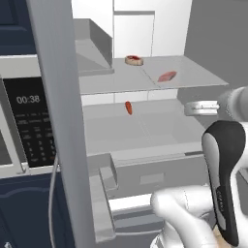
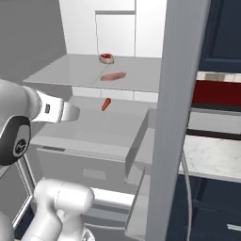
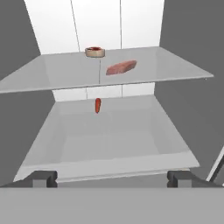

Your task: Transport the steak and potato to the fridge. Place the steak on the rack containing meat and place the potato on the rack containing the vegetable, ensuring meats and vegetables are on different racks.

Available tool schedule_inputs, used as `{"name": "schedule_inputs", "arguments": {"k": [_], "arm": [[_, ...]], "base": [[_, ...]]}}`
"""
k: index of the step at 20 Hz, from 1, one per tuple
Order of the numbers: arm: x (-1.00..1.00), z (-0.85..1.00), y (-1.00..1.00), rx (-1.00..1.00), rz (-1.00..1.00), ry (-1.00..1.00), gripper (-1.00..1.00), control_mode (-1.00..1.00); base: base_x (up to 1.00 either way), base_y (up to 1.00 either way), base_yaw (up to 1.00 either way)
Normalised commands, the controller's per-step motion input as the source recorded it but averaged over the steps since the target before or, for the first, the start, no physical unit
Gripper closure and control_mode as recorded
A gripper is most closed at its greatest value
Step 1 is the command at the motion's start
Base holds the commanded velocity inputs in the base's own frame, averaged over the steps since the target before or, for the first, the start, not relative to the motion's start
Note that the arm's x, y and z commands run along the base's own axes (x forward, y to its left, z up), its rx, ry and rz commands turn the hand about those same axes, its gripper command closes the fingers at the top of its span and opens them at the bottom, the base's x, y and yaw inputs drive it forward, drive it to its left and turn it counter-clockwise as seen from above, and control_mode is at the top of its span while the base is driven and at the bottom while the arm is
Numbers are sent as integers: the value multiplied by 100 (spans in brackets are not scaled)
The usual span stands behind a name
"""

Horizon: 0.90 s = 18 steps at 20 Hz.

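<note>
Right now the gripper [image 3: 112, 178] is hanging wide open and empty in front of the open fridge, its two fingertips [image 3: 43, 178] spread far apart, facing straight into the shelves as if sizing them up. On the upper rack [image 3: 175, 70] two meats are sitting: a round steak [image 3: 94, 52] toward the back and a pinkish slab of meat [image 3: 121, 67] just in front of it, near but apart. That pairing is telling me the upper rack is serving as the meat shelf. Below, a small red-orange vegetable [image 3: 97, 105] is lying alone at the back of the lower rack [image 3: 109, 144], so that level is likely waiting for the potato. I am spotting no potato anywhere inside, so that half looks undone.
</note>
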Motion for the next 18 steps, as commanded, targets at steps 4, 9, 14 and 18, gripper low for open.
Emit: {"name": "schedule_inputs", "arguments": {"k": [4, 9, 14, 18], "arm": [[0, 0, 0, 0, 0, 0, -100, 100], [0, 0, 0, 0, 0, 0, -100, 100], [0, 0, 0, 0, 0, 0, -100, 100], [0, 0, 0, 0, 0, 0, -100, 100]], "base": [[-100, 0, 1], [-100, 13, 2], [-100, 20, 3], [-100, 71, -5]]}}
